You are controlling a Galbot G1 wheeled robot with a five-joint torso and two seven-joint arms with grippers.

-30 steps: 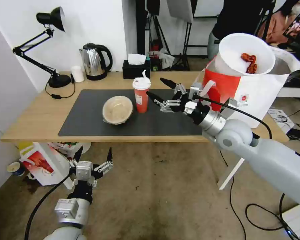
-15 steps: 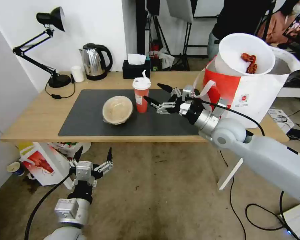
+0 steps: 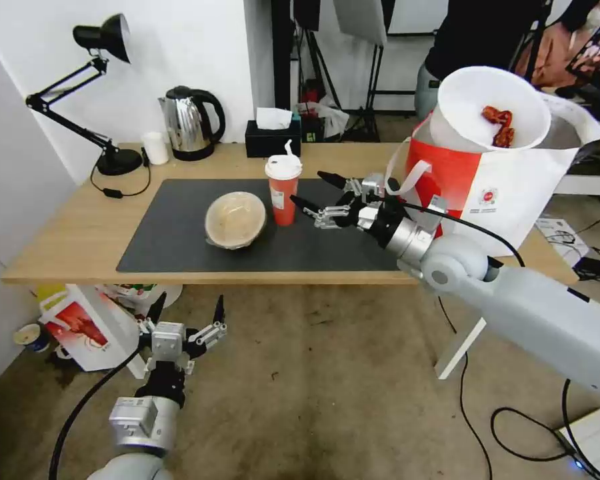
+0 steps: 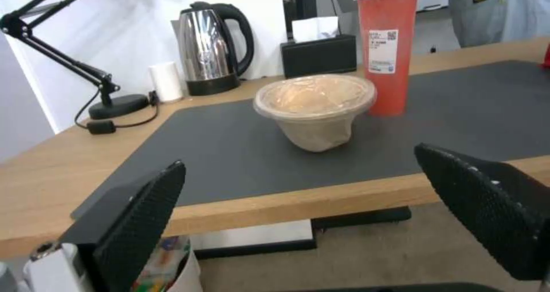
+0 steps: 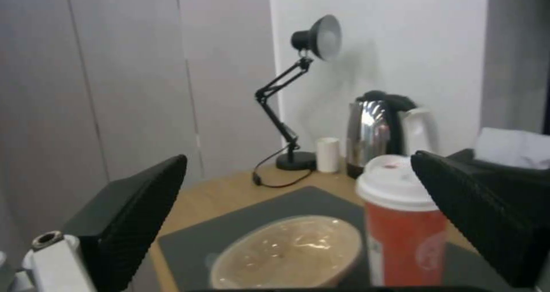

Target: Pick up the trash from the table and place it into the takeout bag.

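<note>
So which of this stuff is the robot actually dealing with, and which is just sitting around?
Part of the job:
red paper cup, with the open right tool beside it
tan bowl
white bowl, already in the takeout bag

Just lying about:
desk lamp
kettle
small white cup
tissue box

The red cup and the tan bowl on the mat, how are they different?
The red paper cup is tall and narrow; the shallow tan bowl is low and wide. The cup is bright red with a white lid and a straw; the bowl is plain tan with a clear covering over its top. The cup stands nearer the open right gripper; the bowl sits on the cup's far side from it. Both rest on the dark grey mat.
</note>
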